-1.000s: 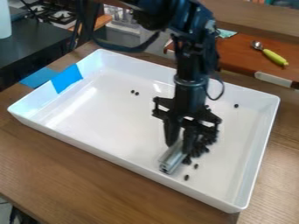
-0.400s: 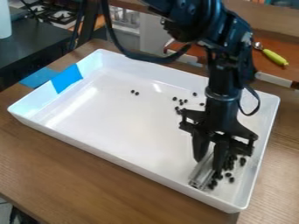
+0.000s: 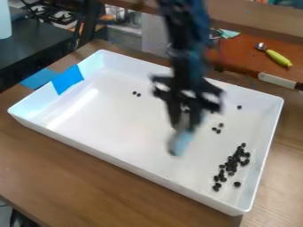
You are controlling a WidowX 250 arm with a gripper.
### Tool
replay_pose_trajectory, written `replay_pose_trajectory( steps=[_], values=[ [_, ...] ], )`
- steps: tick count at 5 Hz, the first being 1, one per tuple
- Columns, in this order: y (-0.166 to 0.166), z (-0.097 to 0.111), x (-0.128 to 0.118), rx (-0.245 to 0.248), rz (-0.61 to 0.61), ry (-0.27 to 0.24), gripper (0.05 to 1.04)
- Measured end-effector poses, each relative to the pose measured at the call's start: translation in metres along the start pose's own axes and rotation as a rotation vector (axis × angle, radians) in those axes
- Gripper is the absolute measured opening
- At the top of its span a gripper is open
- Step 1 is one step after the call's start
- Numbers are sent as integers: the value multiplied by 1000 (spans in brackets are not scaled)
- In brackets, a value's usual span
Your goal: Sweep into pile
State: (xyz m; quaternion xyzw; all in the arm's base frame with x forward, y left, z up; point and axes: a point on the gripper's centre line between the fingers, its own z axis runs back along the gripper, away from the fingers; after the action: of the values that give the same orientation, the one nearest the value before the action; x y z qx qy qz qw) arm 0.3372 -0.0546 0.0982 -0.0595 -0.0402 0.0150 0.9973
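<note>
The end effector [image 3: 184, 123], grasping a metallic bar [image 3: 179, 142], has swung toward eleven o'clock, nearer the white tray's [image 3: 127, 162] middle, uncovering clustered black beads [image 3: 231, 165] at four o'clock. Stray beads [image 3: 137, 93] lie apart at eleven and around three. Blue tape [image 3: 67, 80] crosses the raised wall at ten.

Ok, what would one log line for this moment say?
gripper: holding blurred bar over tray | dark beads: most bunched at picture's lower right | strays: several elsewhere in tray | sweep: unfinished
</note>
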Motion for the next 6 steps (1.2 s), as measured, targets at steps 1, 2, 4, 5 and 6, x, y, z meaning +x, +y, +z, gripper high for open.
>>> replay_pose_trajectory(
  steps=[1,2,4,5,6],
  values=[
    [48,21,11,-12,46,-22,330],
    [84,38,23,53,35,-49,330],
    [170,7,32,200,98,-29,330],
    [181,-5,39,247,111,-35,330],
    [186,-16,43,277,136,-13,330]
  ],
)
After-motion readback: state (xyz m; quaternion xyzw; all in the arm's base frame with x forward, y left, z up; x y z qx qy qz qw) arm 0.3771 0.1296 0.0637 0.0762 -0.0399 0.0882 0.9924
